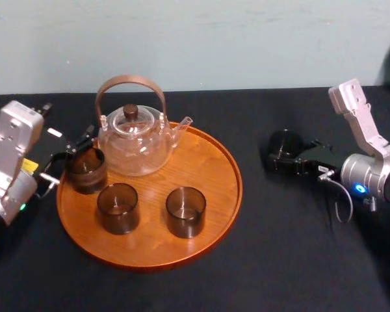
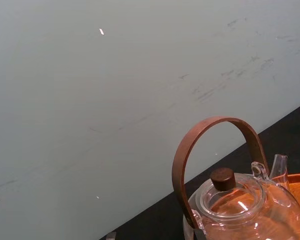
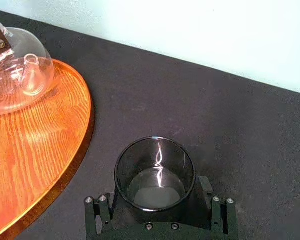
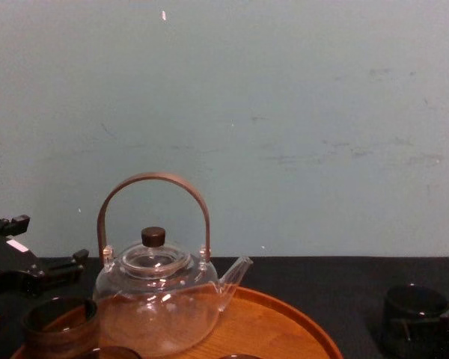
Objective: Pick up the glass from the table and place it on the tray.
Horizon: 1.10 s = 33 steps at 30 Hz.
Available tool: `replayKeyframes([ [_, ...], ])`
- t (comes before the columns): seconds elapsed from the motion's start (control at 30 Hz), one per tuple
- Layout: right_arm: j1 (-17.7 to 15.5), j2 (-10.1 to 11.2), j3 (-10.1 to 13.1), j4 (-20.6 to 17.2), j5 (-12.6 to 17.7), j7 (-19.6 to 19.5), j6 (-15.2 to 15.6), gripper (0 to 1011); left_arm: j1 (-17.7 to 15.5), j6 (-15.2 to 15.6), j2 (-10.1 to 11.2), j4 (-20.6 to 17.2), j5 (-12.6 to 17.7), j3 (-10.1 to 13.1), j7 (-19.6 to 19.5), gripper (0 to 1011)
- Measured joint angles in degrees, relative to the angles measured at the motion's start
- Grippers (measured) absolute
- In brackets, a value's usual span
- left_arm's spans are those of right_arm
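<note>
A dark smoked glass (image 1: 283, 144) stands on the black table to the right of the tray (image 1: 208, 162). My right gripper (image 1: 292, 159) is open around it. The right wrist view shows the glass (image 3: 155, 172) upright between the black fingers (image 3: 97, 215), a short way from the tray's rim (image 3: 82, 145). In the chest view that glass (image 4: 413, 303) is at the lower right. The round orange-brown wooden tray carries three more dark glasses, two near its front (image 1: 117, 208) (image 1: 185, 211) and one at its left edge (image 1: 86, 170). My left gripper (image 1: 65, 161) is open beside that left glass.
A clear glass teapot (image 1: 135, 140) with a brown hoop handle stands at the back of the tray, its spout pointing right. Black cloth (image 1: 292, 260) covers the table. A pale wall (image 4: 284, 112) rises behind. Bare cloth lies between the tray and the right gripper.
</note>
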Motion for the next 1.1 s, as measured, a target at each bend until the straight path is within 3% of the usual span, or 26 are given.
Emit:
replayKeyframes([
  [0.77,1.17,-1.05,-0.33,1.39,-1.41,0.7,-0.49,1002,0.0,0.0,0.0,0.0,0.0,0.0,0.0,1001],
  [1.1,1.11,-1.03,-0.26,1.35,-1.29,0.66,-0.49,905,0.0,0.0,0.0,0.0,0.0,0.0,0.0,1001],
])
